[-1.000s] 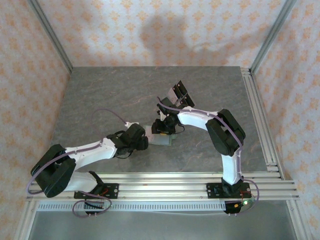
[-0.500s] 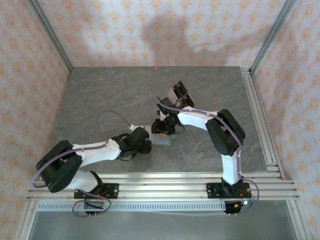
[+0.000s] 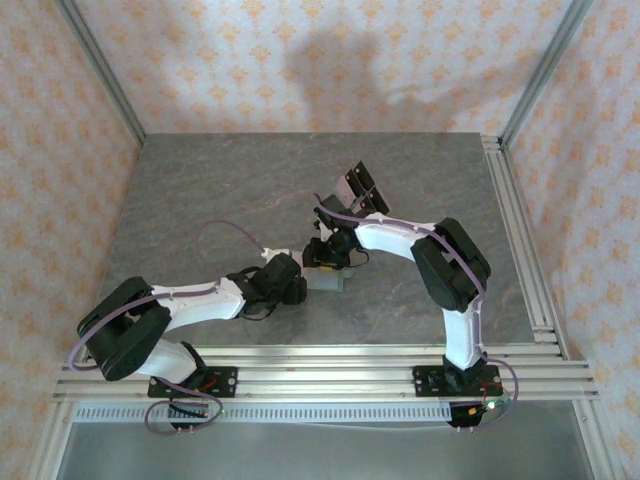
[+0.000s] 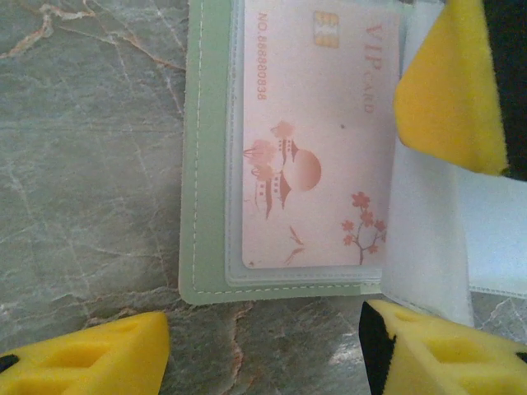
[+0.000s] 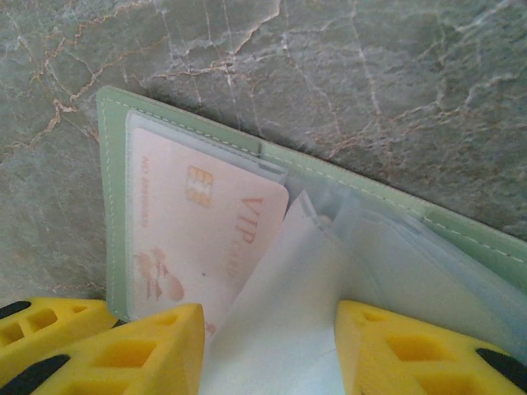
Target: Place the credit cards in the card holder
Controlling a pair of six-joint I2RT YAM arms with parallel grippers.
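The sage-green card holder [image 4: 210, 206] lies open on the table, a pale pink VIP card [image 4: 317, 148] sitting in its clear sleeve. My left gripper [image 4: 263, 355] is open just off the holder's near edge, its yellow fingers [image 4: 90, 358] either side of bare table. My right gripper [image 5: 268, 354] stands open over the holder's [image 5: 115, 206] translucent inner leaves [image 5: 288, 329], one leaf lifted between its fingers. The pink card [image 5: 189, 230] shows beside them. In the top view both grippers meet at the holder [image 3: 330, 283]; glossy black cards [image 3: 357, 186] lie further back.
The grey marbled table [image 3: 220, 190] is bounded by aluminium rails on the right [image 3: 520, 240] and along the front [image 3: 330, 375]. Patterned walls enclose the back and sides. The right gripper's yellow finger [image 4: 449, 82] intrudes into the left wrist view.
My left arm has swung right and forward, bringing its gripper up against the card holder's left side. The right arm has stayed put over the holder.
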